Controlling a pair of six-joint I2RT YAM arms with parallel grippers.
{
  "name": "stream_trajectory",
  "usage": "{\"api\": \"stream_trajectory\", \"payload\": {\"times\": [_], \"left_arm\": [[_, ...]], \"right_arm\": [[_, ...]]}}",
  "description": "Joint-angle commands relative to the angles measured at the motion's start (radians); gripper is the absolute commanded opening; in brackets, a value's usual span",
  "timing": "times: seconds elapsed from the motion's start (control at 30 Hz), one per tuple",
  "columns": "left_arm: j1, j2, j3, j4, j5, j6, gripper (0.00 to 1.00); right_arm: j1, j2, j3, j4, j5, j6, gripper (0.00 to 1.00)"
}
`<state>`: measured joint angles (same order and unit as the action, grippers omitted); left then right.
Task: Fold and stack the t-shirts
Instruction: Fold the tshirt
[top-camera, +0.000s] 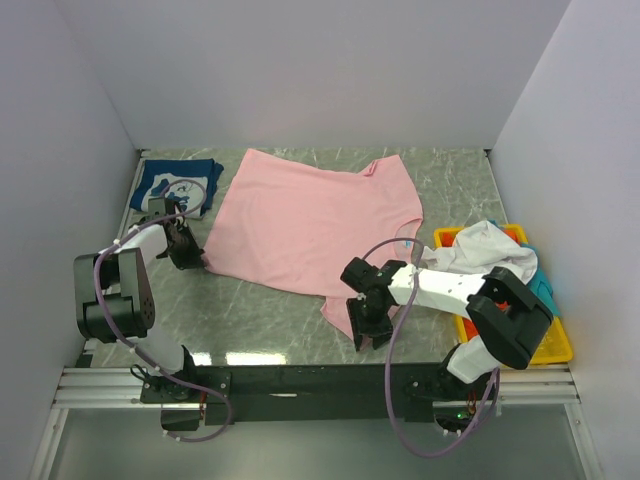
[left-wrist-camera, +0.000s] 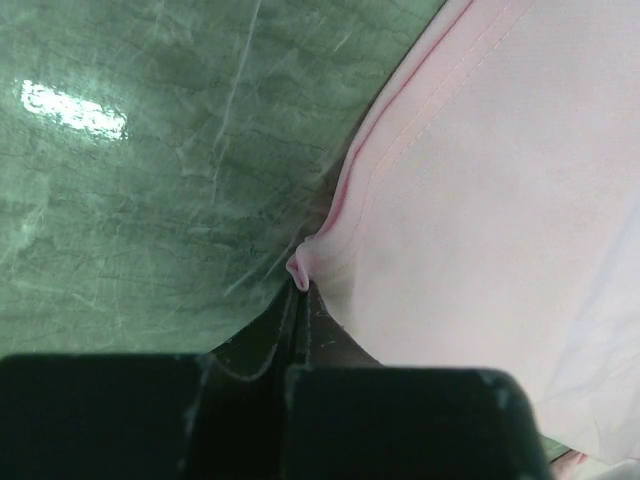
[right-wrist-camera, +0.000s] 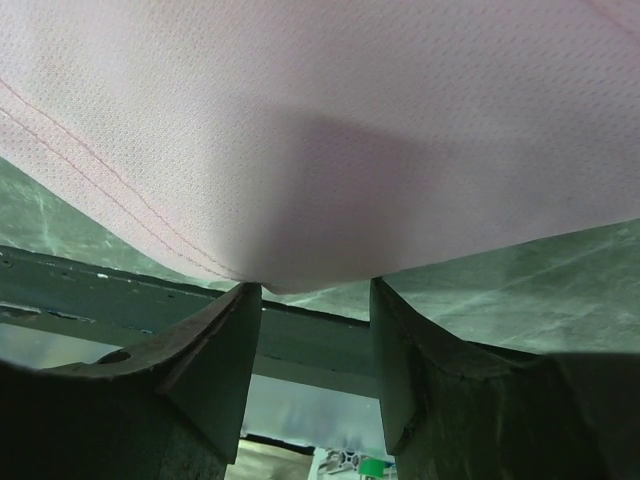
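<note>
- As the overhead camera looks down on the green marbled table (top-camera: 260, 320), a large light-pink t-shirt (top-camera: 300, 225) lies spread flat in the middle. A folded navy tee (top-camera: 170, 185) sits at the far left corner. A white tee (top-camera: 485, 250) is heaped with others in a yellow tray (top-camera: 555, 345) at the right.
- From the same view, the left gripper (top-camera: 188, 255) meets the pink shirt's left edge. The right gripper (top-camera: 368, 335) stands at its near corner.
- Looking from the left wrist, the left gripper's fingers are pressed together on a small pinch of the pink hem, which puckers just above their tips.
- Looking from the right wrist, the right gripper's fingers (right-wrist-camera: 225, 350) stand apart and hold nothing. The pink corner dips between their tips.
- Judgement: the step is taking hold of two points for the first fold. The right gripper should clamp fully on the corner before either arm lifts. Both should then rise evenly, keeping the cloth taut so the fold lands straight.
</note>
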<state>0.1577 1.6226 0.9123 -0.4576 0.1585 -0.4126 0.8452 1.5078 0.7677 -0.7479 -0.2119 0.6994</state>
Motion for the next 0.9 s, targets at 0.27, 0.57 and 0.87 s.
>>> {"api": "stream_trajectory", "payload": {"times": [0.27,0.57,0.87], "left_arm": [[0.008,0.006,0.03,-0.007,0.003,0.017,0.0],[0.016,-0.026,0.039,-0.036,-0.033,0.034,0.0],[0.023,-0.089,0.037,-0.069,-0.024,0.032,0.0]], "right_arm": [[0.011,0.035,-0.001,0.015,0.059,0.023,0.14],[0.011,-0.055,-0.016,-0.093,0.051,0.005,0.0],[0.011,-0.121,-0.004,-0.197,0.048,-0.014,0.0]]}}
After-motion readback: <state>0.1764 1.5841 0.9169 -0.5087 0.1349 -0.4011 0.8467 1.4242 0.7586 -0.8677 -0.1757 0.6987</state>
